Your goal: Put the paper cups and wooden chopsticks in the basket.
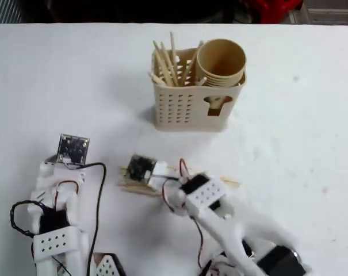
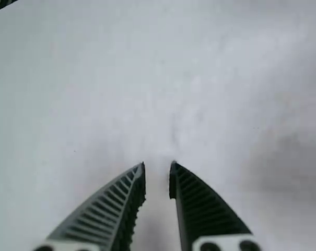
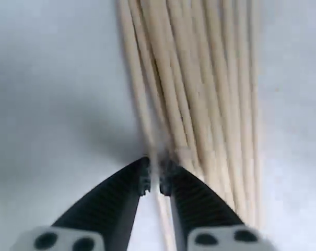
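Tools of two robot arms low over a white surface [image 1: 289, 144], one nipping chopsticks.
Right tool [image 3: 155, 175], black and ribbed, is almost closed, its tips pinching one stick at the edge of a bundle of pale wooden chopsticks [image 3: 199, 94] lying flat on the surface. Left tool [image 2: 158, 175] hangs close above bare surface, tips a narrow gap apart, holding nothing. Farther back stands a cream perforated plastic basket [image 1: 188, 106]. A stack of tan paper cups [image 1: 221, 60] sits in its end on the right arm's side, and upright wooden chopsticks [image 1: 165, 60] lean in the other end.
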Motion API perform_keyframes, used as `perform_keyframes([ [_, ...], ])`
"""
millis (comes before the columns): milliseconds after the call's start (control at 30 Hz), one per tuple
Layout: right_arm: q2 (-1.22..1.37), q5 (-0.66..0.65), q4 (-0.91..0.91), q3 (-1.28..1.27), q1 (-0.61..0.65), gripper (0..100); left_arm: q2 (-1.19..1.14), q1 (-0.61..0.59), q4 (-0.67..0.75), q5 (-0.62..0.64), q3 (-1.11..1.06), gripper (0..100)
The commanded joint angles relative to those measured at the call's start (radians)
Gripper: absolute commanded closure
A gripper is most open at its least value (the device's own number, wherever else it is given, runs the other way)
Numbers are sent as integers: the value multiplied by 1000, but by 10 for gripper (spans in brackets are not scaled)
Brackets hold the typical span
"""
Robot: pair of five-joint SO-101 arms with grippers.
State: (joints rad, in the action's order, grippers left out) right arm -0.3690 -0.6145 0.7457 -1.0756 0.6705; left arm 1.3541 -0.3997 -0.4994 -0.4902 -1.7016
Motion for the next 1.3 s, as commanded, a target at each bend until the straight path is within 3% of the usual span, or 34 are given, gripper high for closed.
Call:
perform_keyframes([
  [0, 56, -8, -15, 109, -87, 954, 13, 13, 21, 6, 8, 906],
  [167, 114, -6, -15, 198, -145, 955, 13, 13, 21, 6, 8, 906],
  [500, 202, -15, -15, 210, -139, 952, 13, 13, 21, 6, 8, 906],
  [733, 274, -14, 10, 252, -143, 844, 13, 10, 21, 6, 8, 906],
  [933, 265, -9, 7, 249, -139, 988, 13, 10, 21, 6, 8, 906],
  [1100, 236, -6, 25, 249, -143, 981, 13, 10, 23, 6, 8, 906],
  [1267, 22, 48, 133, 247, -139, 981, 13, 10, 25, 6, 8, 906],
])
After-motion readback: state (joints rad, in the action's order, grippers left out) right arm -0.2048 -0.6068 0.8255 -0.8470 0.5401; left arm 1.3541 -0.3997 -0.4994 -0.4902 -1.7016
